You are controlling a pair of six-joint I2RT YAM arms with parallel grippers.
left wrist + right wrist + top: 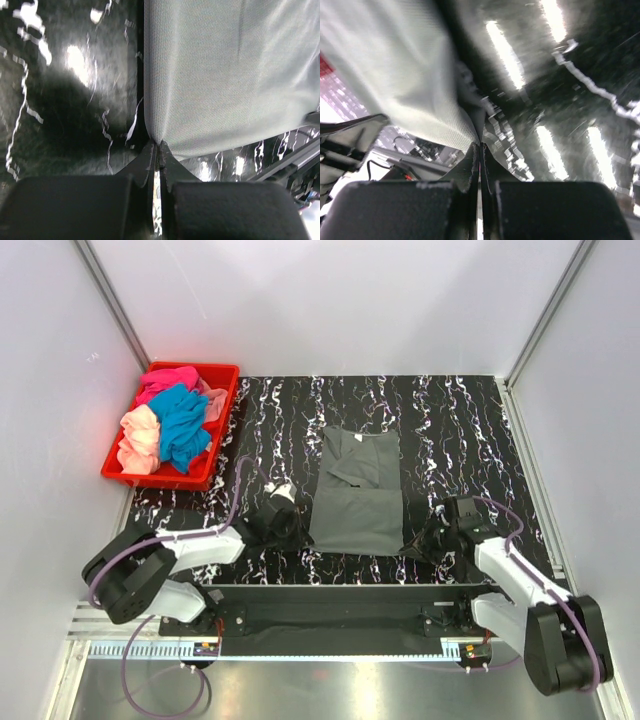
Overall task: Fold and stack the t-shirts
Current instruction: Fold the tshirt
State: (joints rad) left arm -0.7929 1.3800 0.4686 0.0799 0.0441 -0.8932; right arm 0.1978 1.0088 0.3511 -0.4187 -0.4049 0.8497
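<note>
Hem grasp: the dark grey t-shirt (358, 495) lies flat, central on the tabletop (450, 420). The left gripper (159, 146) and right gripper (480, 146) each pinch a near hem corner, presumably to fold the hem away.

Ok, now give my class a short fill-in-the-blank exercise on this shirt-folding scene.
1. The blue shirt lies in a ___ crate.
2. The left claw and right claw each pinch a near ___ of the grey shirt.
3. Spread on the table lies just ___ shirt.
Missing words: red; corner; one.
</note>
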